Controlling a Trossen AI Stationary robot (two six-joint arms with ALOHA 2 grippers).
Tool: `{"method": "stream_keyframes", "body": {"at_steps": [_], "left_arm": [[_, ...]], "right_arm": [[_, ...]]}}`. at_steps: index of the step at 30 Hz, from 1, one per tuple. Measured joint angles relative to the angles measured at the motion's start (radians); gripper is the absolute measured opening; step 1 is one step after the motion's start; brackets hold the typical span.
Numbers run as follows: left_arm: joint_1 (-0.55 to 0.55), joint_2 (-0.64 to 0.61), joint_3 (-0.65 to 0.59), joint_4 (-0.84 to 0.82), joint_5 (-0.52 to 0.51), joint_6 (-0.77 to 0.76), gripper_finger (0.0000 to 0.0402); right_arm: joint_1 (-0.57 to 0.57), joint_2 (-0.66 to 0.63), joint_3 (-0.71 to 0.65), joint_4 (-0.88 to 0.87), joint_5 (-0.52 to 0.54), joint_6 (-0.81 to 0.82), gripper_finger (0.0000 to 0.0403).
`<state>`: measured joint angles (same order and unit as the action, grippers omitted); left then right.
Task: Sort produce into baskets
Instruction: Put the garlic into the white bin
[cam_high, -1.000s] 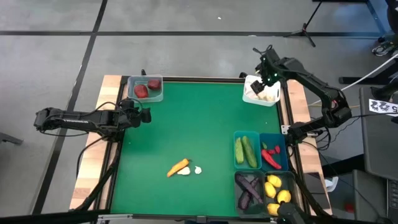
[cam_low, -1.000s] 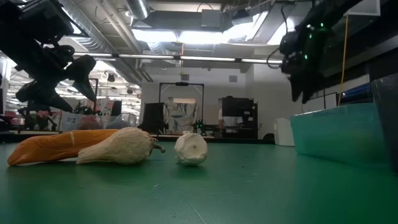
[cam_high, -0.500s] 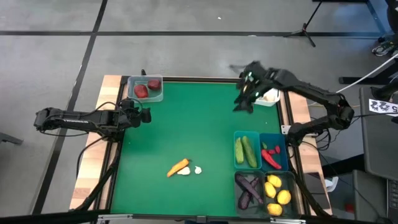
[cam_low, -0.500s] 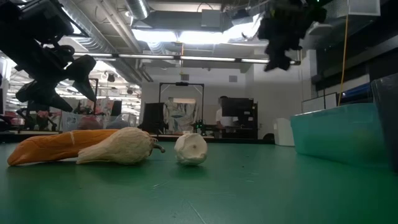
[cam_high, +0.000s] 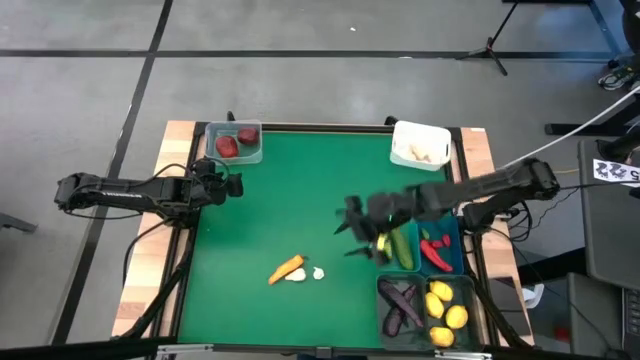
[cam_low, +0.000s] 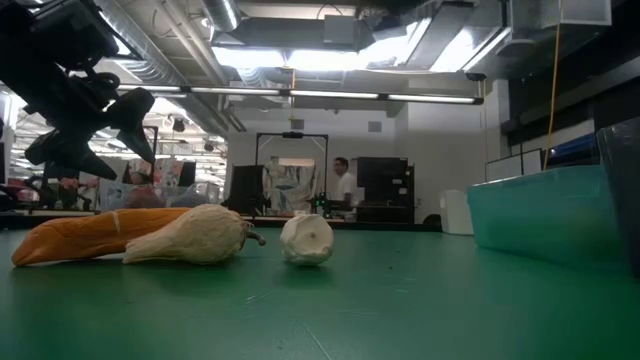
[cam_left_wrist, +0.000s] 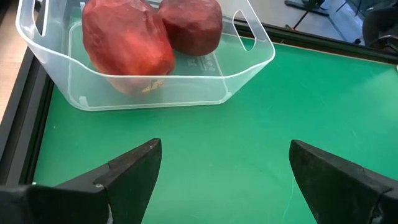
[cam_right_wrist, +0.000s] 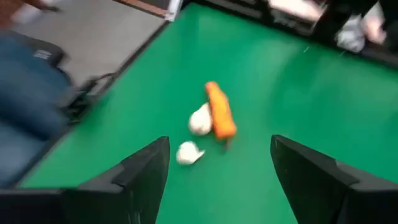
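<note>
Right gripper (cam_high: 362, 232), fingers spread and empty, probably heads for the unsorted carrot (cam_high: 287, 267); left gripper (cam_high: 228, 184) waits open beside the clear basket (cam_high: 234, 143).

- Orange carrot (cam_high: 286, 267) lies flat on my desk, two white garlic pieces (cam_high: 318, 272) just beside it.
- Two dark red round ones (cam_left_wrist: 127, 46) sit in the clear bin (cam_left_wrist: 249, 65).
- Cucumbers (cam_high: 403, 245), peppers (cam_high: 434, 252), eggplants (cam_high: 400, 305), lemons (cam_high: 445, 305) binned.
</note>
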<state>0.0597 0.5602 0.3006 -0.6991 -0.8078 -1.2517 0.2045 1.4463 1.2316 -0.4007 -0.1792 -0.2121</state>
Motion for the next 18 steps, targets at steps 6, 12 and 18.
{"method": "stream_keyframes", "body": {"at_steps": [6,12,18], "left_arm": [[0.000,0.000,0.000,0.000,0.000,-0.010,0.0345],[0.000,0.000,0.000,0.000,0.002,-0.015,0.0345],[0.000,0.000,0.000,0.000,0.003,-0.017,0.0345]], "right_arm": [[0.114,0.184,0.000,0.257,0.246,0.022,0.0278],[0.133,0.394,0.000,0.344,0.263,0.195,0.0278],[0.143,0.503,-0.001,0.323,0.250,0.283,0.0278]]}}
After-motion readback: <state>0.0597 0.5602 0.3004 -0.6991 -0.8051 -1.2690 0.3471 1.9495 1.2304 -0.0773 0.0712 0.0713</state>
